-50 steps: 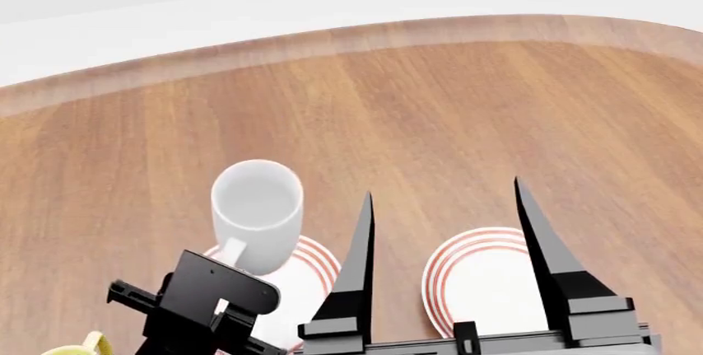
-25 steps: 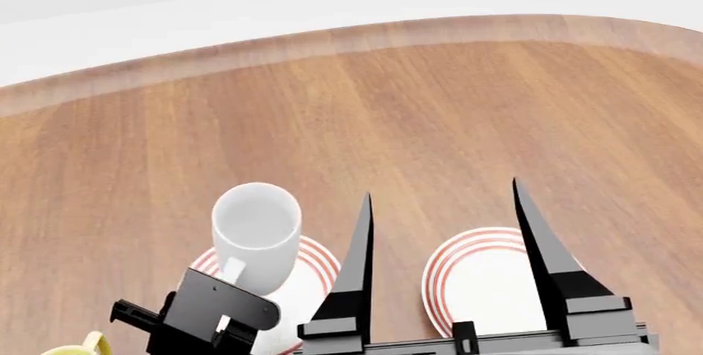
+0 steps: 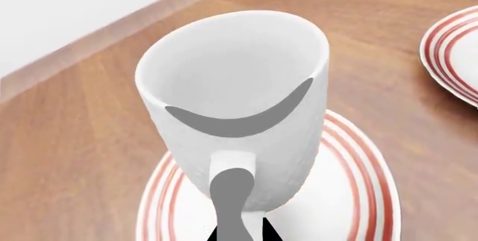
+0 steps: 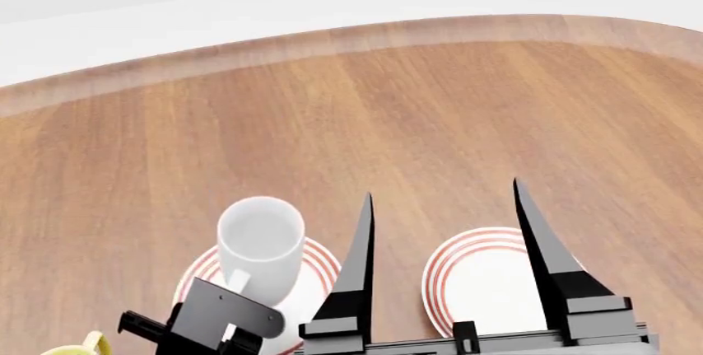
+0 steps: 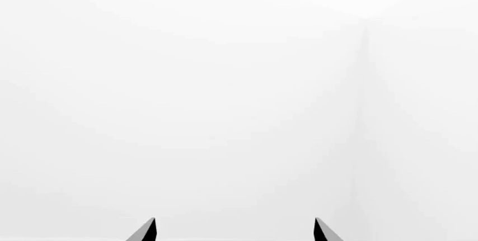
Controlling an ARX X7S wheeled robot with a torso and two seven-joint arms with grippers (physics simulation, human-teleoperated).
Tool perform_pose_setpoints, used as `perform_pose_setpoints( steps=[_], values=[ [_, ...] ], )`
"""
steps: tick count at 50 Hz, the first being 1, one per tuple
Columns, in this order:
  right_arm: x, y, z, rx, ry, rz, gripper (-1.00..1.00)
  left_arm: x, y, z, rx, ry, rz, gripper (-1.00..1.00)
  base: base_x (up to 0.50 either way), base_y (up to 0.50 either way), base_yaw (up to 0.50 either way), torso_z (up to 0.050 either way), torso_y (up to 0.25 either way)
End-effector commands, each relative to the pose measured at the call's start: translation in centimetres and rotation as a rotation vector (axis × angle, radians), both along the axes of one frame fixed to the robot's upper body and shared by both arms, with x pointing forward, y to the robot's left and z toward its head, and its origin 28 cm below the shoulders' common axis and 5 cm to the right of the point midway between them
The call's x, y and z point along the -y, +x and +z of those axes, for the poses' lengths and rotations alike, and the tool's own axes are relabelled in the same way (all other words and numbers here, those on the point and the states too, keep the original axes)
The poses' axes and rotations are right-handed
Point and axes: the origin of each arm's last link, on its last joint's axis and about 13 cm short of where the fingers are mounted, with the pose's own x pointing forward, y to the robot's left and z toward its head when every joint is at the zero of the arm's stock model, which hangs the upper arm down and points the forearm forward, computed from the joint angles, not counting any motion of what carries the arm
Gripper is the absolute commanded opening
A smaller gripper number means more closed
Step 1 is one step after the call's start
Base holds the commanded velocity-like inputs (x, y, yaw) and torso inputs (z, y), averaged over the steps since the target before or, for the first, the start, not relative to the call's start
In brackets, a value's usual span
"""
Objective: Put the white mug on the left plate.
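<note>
The white mug (image 4: 262, 244) stands upright over the left plate (image 4: 322, 258), a white plate with red rings. My left gripper (image 4: 230, 282) is shut on the mug's handle from the near side. In the left wrist view the mug (image 3: 239, 101) fills the middle, its base over the plate (image 3: 351, 196), and the dark tips of the left gripper (image 3: 239, 232) flank the handle. I cannot tell whether the base touches the plate. My right gripper (image 4: 442, 189) is open and empty, with its fingers raised above the table near the right plate. In the right wrist view the right gripper (image 5: 234, 224) faces only a blank white wall.
The second red-ringed plate (image 4: 483, 281) lies right of the left plate, partly behind my right gripper's fingers, and shows in the left wrist view (image 3: 455, 56) too. A yellow mug handle (image 4: 88, 345) peeks in at the lower left. The wooden table (image 4: 417, 108) curves away towards the wall.
The left gripper has lowered the white mug towards me, so it now sits lower over the left plate. The right gripper has not moved.
</note>
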Motion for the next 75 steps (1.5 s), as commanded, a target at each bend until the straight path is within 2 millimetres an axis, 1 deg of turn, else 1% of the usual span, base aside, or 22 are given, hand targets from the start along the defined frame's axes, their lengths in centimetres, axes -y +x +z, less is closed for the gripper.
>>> perform_pose_setpoints(
  steps=[1, 15, 25, 38, 41, 44, 61, 62, 75],
  values=[
    [0.0, 0.0, -0.1, -0.002, 0.000, 0.001, 1.00, 0.0, 0.2, -0.3, -0.003, -0.003, 0.007, -1.00, 0.00, 0.00, 0.00, 0.000, 0.000],
    [0.0, 0.0, 0.0, -0.002, 0.000, 0.001, 1.00, 0.0, 0.1, -0.6, -0.012, -0.004, 0.010, -1.00, 0.00, 0.00, 0.00, 0.000, 0.001],
    [0.0, 0.1, -0.1, -0.003, -0.001, 0.002, 1.00, -0.1, 0.1, -1.3, -0.019, -0.003, 0.012, -1.00, 0.00, 0.00, 0.00, 0.000, 0.000],
    [-0.1, 0.0, 0.0, -0.002, -0.002, 0.001, 1.00, -0.1, -0.1, -1.3, -0.026, -0.004, 0.013, -1.00, 0.00, 0.00, 0.00, 0.000, 0.001],
    [-0.1, 0.0, 0.0, -0.002, -0.002, 0.002, 1.00, -0.2, -0.1, -1.7, -0.029, -0.004, 0.013, -1.00, 0.00, 0.00, 0.00, 0.000, 0.000],
    [-0.1, 0.1, -0.1, -0.003, -0.002, 0.002, 1.00, -0.2, -0.2, -1.4, -0.029, -0.003, 0.015, -1.00, 0.00, 0.00, 0.00, 0.000, 0.000],
    [-0.1, 0.1, 0.0, -0.003, -0.002, 0.002, 1.00, 0.0, -0.2, -1.4, -0.026, -0.007, 0.014, -1.00, 0.00, 0.00, 0.00, 0.000, 0.000],
    [0.0, 0.1, 0.0, -0.003, -0.002, 0.002, 1.00, 0.0, -0.1, -1.5, -0.027, -0.008, 0.012, 1.00, 0.00, 0.00, 0.00, 0.000, 0.000],
    [-0.1, 0.1, -0.1, -0.004, 0.000, 0.005, 1.00, 0.0, 0.1, -1.1, -0.024, -0.012, 0.013, 1.00, 0.00, 0.00, 0.00, 0.000, 0.000]
  ],
)
